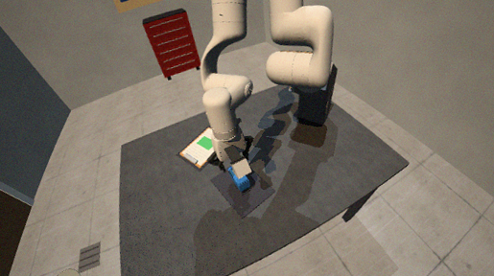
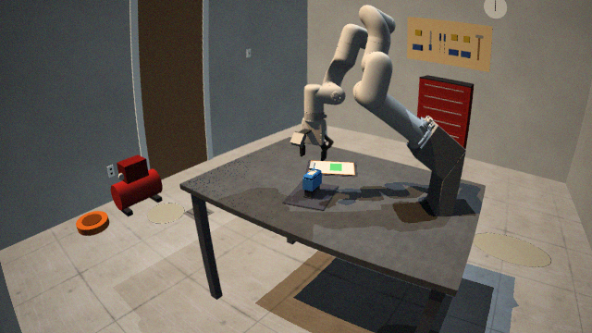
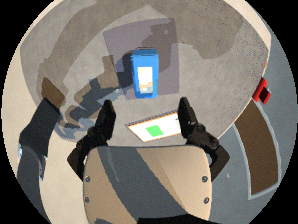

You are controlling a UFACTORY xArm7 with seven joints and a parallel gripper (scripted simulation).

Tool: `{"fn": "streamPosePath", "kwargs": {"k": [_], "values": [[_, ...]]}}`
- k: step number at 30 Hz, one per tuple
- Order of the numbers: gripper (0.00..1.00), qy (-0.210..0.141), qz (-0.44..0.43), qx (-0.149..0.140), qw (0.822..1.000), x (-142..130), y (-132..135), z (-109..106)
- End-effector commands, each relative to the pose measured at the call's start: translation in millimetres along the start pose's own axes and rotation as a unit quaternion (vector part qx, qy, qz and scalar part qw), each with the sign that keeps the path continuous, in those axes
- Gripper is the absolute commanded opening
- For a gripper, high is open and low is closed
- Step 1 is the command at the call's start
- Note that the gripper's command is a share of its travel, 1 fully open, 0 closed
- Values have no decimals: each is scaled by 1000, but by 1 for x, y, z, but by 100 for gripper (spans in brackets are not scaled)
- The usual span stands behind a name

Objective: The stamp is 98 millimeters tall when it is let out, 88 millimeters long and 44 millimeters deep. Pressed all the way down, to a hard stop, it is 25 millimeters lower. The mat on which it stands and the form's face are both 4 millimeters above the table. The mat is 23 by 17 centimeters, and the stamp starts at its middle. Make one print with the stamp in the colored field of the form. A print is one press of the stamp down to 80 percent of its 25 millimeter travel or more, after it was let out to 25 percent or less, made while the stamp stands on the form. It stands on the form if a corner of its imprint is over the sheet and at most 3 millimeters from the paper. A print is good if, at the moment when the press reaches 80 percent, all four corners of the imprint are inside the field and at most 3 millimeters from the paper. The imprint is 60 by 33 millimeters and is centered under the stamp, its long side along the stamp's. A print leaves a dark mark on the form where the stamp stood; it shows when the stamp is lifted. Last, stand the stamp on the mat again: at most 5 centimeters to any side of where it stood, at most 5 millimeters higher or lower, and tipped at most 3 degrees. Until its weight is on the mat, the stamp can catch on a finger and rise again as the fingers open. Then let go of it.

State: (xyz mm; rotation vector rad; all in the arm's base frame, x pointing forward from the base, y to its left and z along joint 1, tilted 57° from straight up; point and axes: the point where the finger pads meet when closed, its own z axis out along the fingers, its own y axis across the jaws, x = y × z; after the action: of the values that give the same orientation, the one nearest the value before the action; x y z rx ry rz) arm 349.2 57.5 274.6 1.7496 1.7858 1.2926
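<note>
The blue stamp (image 1: 242, 182) (image 2: 312, 179) (image 3: 145, 72) stands upright in the middle of the dark mat (image 1: 248, 198) (image 2: 298, 200) (image 3: 169, 63). The form (image 1: 192, 154) (image 2: 321, 167) (image 3: 172, 123) lies flat just behind the mat; its green field (image 1: 204, 143) (image 2: 336, 166) (image 3: 154, 129) is unmarked. My gripper (image 2: 314, 153) (image 3: 145, 106) is open and empty. It hangs well above the table, over the stamp and in front of the form, touching neither. In the top view the wrist hides part of the stamp.
The robot's base (image 1: 315, 104) (image 2: 441, 182) stands on the table (image 1: 166, 217) (image 2: 250, 180) at the far right of the form. A red tool chest (image 1: 172, 42) (image 2: 445, 108) stands by the back wall. A red compressor (image 2: 134, 185) sits on the floor.
</note>
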Motion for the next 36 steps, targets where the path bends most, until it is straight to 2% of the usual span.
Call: {"fn": "streamPosePath", "kwargs": {"k": [1,13,21,23,26,29,36], "values": [[100,1,0,2,1000,0,0,-39],[100,2,-8,1,1000,-1,1,-42],[100,4,-99,-12,995,-16,23,-53],[100,4,-99,-12,995,-16,23,-53],[100,4,-164,-21,986,-28,38,-60],[100,1,-244,-30,969,-46,55,-68],[100,-17,-359,-38,932,-106,92,-82]]}}
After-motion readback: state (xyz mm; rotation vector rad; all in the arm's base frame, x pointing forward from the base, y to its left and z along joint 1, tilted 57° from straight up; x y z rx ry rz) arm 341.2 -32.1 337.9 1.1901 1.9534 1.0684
